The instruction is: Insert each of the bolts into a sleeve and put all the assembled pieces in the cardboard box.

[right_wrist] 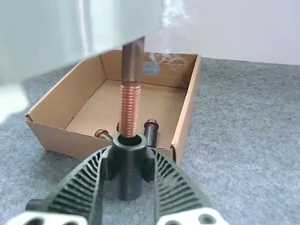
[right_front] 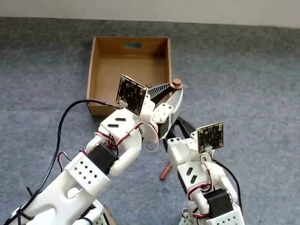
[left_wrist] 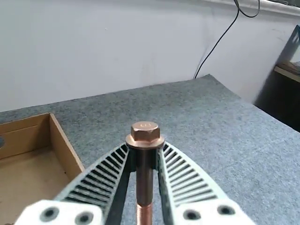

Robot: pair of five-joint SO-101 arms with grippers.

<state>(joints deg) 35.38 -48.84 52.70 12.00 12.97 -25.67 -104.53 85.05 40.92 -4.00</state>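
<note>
Right wrist view: left jaws, clamped on a bolt [right_wrist: 129,110], set its tip in the sleeve [right_wrist: 129,171] the right jaws grip. At 12 o'clock the box [right_wrist: 186,110] holds perhaps three pieces [right_wrist: 150,130]; a spare bolt [right_front: 165,171] lies at 6.

R wrist view: bolt [right_wrist: 130,110] head was hidden behind blurred left arm [right_wrist: 70,33]; pcs [right_wrist: 150,127] in cardboard box [right_wrist: 187,93] sat partly behind its wall & sleeve [right_wrist: 129,164], count unclear. High view: loose bolt [right_front: 165,171] lay partly under right arm [right_front: 192,154].
</note>
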